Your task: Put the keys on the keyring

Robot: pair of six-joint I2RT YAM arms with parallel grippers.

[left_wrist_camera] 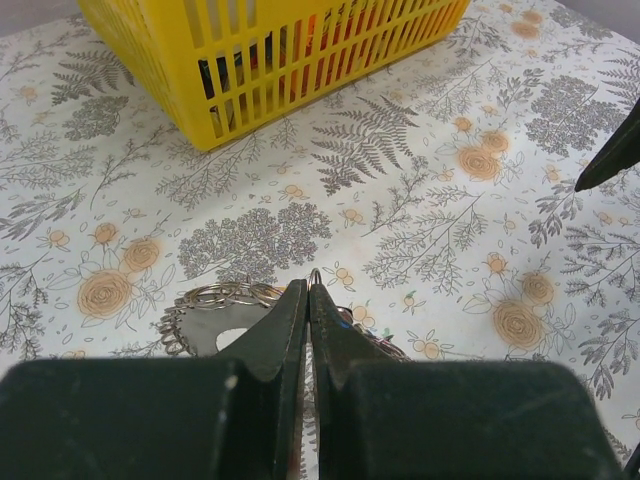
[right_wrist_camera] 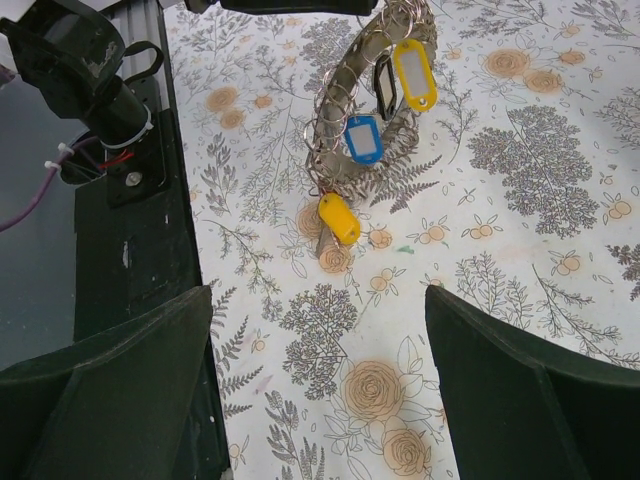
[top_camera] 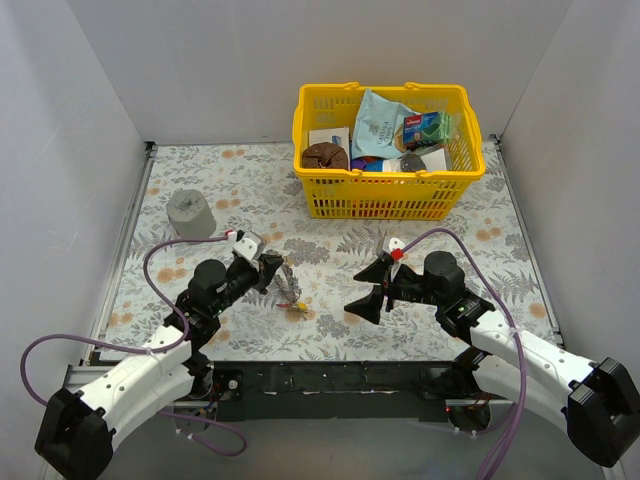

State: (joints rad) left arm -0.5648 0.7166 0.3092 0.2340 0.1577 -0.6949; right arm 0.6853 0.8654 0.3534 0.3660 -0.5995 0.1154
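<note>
Silver metal glints at the centre of the top view: the large shiny round keyring (right_wrist_camera: 340,80) is held tilted above the flowered table cover (top_camera: 450,260); the left gripper (left_wrist_camera: 308,292) is clenched on it; a yellow plastic tag (right_wrist_camera: 413,75), a blue plastic tag (right_wrist_camera: 363,138) and a small yellow-headed key (right_wrist_camera: 338,218) hang from it; the right gripper (right_wrist_camera: 320,400), low in its own view, gapes wide, grasping nothing. We judge the threading under way; whether every key is on, we cannot tell; next, the free gripper must take the keyring from the left gripper.
</note>
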